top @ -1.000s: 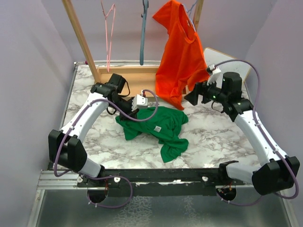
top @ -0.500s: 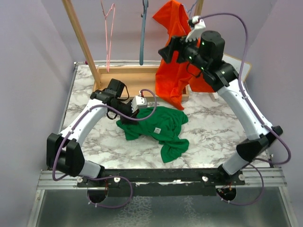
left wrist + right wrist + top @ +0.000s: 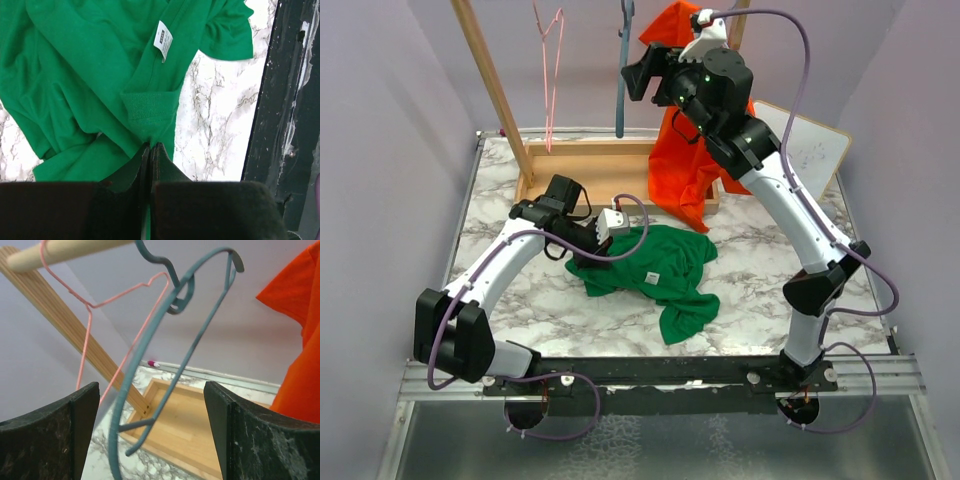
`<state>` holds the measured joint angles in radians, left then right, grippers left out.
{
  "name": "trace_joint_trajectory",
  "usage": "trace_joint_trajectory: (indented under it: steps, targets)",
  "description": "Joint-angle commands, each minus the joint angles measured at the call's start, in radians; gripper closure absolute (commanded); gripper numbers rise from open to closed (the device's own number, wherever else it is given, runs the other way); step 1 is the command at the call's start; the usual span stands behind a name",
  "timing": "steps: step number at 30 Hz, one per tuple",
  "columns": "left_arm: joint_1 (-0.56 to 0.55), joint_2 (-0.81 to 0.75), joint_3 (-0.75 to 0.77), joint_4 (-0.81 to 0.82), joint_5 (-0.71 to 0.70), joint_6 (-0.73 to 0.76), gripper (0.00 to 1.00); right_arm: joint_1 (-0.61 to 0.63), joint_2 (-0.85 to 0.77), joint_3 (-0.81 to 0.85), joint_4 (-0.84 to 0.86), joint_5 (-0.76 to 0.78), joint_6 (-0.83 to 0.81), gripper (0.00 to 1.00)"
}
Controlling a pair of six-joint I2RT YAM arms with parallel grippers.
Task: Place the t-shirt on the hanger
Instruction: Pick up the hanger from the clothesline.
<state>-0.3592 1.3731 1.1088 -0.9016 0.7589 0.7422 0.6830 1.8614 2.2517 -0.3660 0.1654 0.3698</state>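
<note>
The bright green t-shirt (image 3: 655, 268) lies crumpled on the marble table, its white neck label facing up (image 3: 163, 38). My left gripper (image 3: 619, 233) rests low at the shirt's far left edge. In the left wrist view the left gripper (image 3: 151, 145) is shut on a fold of t-shirt (image 3: 95, 70) fabric near the ribbed collar. The blue-grey hanger (image 3: 620, 90) hangs from the rail at the back. My right gripper (image 3: 640, 72) is raised just right of it, open. In the right wrist view the hanger (image 3: 133, 366) hangs ahead of the right gripper (image 3: 151, 390), untouched.
A thin pink wire hanger (image 3: 553, 70) hangs left of the blue-grey one on the wooden rod (image 3: 65, 251). An orange-red t-shirt (image 3: 695, 150) hangs to the right behind my right arm. The rack's slanted post (image 3: 495, 90) and wooden base tray (image 3: 610, 160) stand behind the shirt. A white board (image 3: 810, 145) leans at back right.
My right arm has risen from the table's right side and swung left and up to the hanging blue-grey hanger. The left gripper and the green t-shirt have stayed put.
</note>
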Motion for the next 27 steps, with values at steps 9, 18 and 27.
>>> trace_joint_trajectory:
  steps: [9, 18, 27]
  targets:
    - [0.005, -0.023, -0.020, 0.033, 0.044, 0.004, 1.00, 0.064, 0.135, 0.123, 0.012, 0.159, 0.007, 0.16]
    - [0.005, -0.025, -0.035, 0.044, 0.062, -0.003, 1.00, 0.064, 0.163, 0.158, -0.051, 0.294, -0.059, 0.19]
    - [0.004, -0.012, -0.040, 0.057, 0.079, -0.015, 1.00, 0.064, 0.131, 0.110, -0.014, 0.355, -0.133, 0.22]
